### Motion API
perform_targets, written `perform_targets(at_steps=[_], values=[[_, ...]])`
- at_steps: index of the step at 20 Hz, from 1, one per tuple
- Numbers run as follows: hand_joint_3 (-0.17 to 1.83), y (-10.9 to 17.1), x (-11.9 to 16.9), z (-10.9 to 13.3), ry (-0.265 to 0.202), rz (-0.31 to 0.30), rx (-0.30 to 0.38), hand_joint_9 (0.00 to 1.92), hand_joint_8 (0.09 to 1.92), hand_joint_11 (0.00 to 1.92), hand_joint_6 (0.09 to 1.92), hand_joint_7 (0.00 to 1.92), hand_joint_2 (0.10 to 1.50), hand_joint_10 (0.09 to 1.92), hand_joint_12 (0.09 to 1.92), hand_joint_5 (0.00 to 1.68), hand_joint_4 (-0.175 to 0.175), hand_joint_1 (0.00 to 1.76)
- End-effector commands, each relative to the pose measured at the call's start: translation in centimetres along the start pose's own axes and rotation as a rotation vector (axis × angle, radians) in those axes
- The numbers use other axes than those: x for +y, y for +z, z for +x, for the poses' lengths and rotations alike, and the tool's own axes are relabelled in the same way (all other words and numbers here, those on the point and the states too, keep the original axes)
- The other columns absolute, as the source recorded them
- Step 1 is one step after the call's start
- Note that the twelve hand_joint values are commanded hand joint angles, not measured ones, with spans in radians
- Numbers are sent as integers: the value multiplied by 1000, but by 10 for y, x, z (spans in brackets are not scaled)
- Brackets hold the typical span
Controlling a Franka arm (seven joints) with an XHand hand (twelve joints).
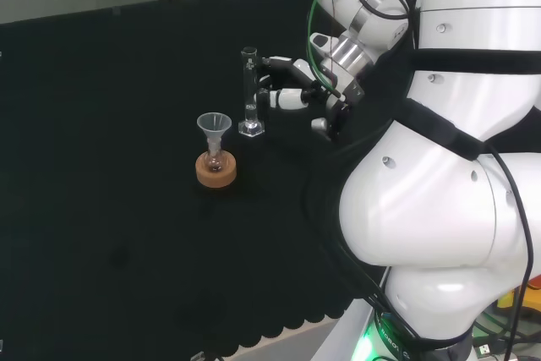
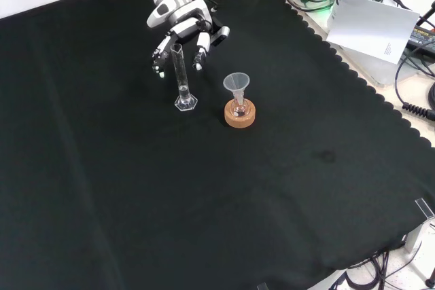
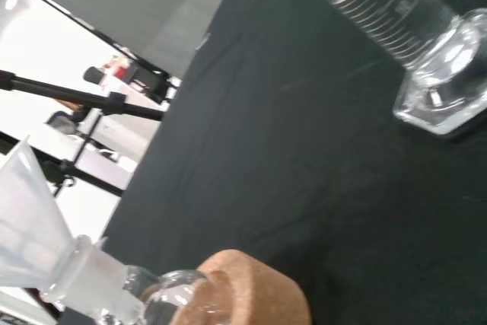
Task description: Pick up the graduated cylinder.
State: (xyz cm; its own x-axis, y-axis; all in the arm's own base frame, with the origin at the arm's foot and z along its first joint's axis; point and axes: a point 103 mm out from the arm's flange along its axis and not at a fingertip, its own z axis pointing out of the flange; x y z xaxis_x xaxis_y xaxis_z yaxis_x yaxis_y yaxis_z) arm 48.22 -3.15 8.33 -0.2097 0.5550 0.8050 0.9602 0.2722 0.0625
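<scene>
The graduated cylinder, a tall clear glass tube with a flat six-sided foot, is the landmark here. It is seen standing upright on the black cloth, the biggest thing on the bench. The cloth is spread under everything, and its wavy edge is seen far from the cylinder in the front view.

The white robot arm is seen to the right of the cylinder in the head view. The black and white hand is held just to the right of the cylinder in that view, and just behind it in the front view. The fingers are spread out and only a little bent, on both sides of the tube. Nothing is gripped. Whether the glass is touched cannot be told.

A round cork ring is set near the cylinder, to its left and nearer in the head view. A small round clear flask is seated in the ring. A clear plastic funnel is placed in the flask's neck.

In the wrist view, the cylinder's foot is seen flat on the cloth.
</scene>
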Motion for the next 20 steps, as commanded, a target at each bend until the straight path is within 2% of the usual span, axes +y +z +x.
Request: perform_targets(at_steps=[1, 13, 20], values=[[-175, 10, 7, 4, -32, -19, 55, 515, 591, 308, 87, 285, 987, 554, 1319, 463, -42, 1000], [-175, 21, 13, 10, -63, -60, 149, 751, 582, 581, 90, 508, 1012, 471, 1191, 633, -43, 1105], [-175, 27, 16, 11, -75, -67, 191, 786, 568, 615, 139, 533, 1024, 433, 1162, 680, -39, 1120]])
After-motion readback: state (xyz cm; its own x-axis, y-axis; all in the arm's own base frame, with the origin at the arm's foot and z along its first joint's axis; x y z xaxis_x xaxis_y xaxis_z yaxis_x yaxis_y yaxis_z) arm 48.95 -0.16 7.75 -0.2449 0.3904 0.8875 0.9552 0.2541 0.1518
